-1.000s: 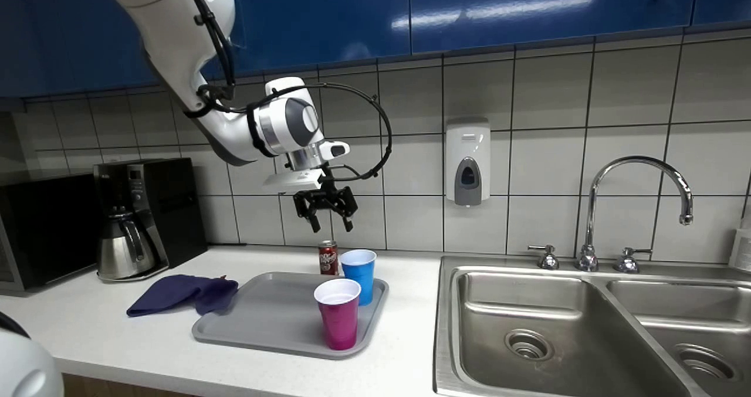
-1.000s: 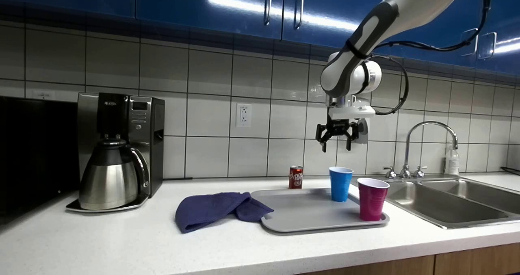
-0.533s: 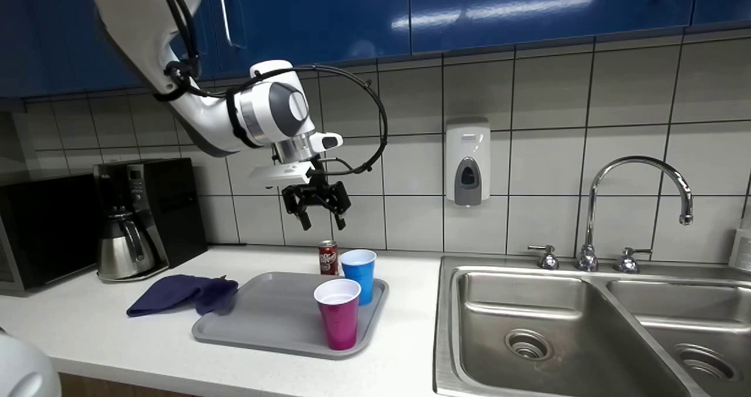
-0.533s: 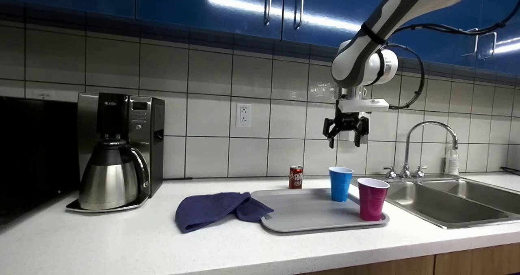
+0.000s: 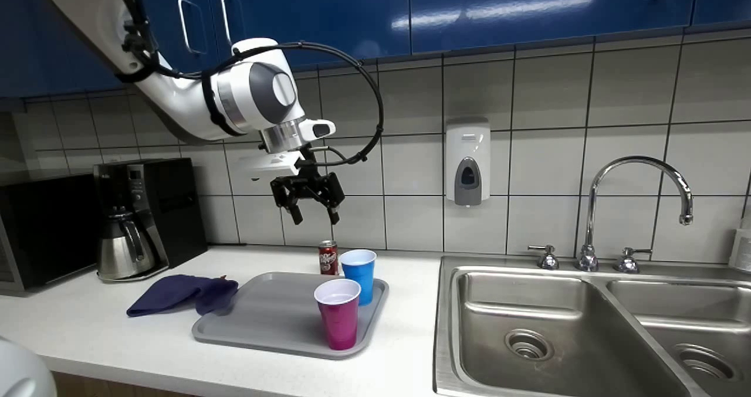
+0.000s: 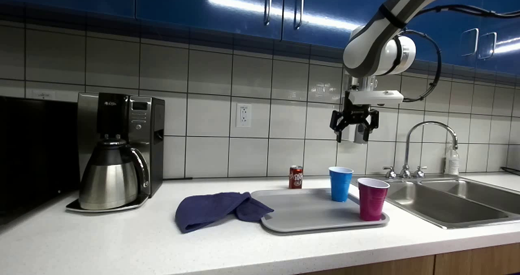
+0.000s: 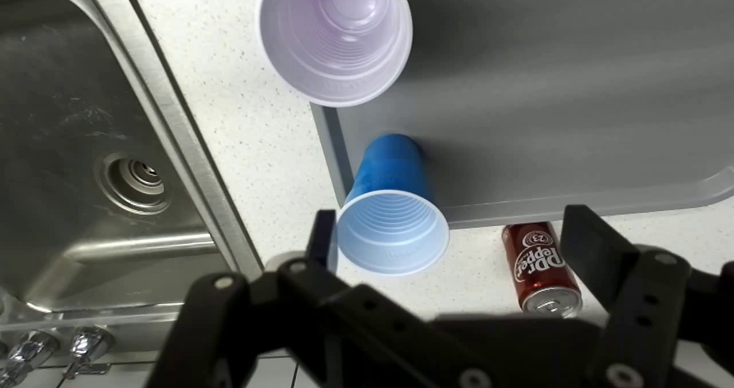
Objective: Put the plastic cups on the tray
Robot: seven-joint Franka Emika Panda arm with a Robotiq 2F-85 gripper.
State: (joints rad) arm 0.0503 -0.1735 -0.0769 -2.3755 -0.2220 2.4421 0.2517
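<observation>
A blue plastic cup (image 5: pixel 359 271) and a magenta plastic cup (image 5: pixel 341 325) stand upright on the grey tray (image 5: pixel 270 315), near its sink-side end, in both exterior views. The blue cup (image 6: pixel 339 187) is nearer the wall; the magenta cup (image 6: pixel 370 204) is at the front corner. My gripper (image 5: pixel 315 216) is open and empty, well above the tray and cups; it shows too in an exterior view (image 6: pixel 352 137). In the wrist view the blue cup (image 7: pixel 393 167) appears beside one fingertip of the gripper (image 7: pixel 450 222) but lies below it. The magenta cup (image 7: pixel 338 44) is at the top.
A red soda can (image 5: pixel 328 258) stands behind the tray. A purple cloth (image 6: pixel 219 210) lies against the tray's other end. A coffee maker (image 6: pixel 122 157) stands farther along. The sink (image 5: pixel 528 309) and faucet (image 5: pixel 592 209) are beside the tray. Blue cabinets (image 5: pixel 328 16) hang above.
The arm and open gripper have risen a little and shifted away from the tiled wall. The cups, tray, can and cloth have not moved.
</observation>
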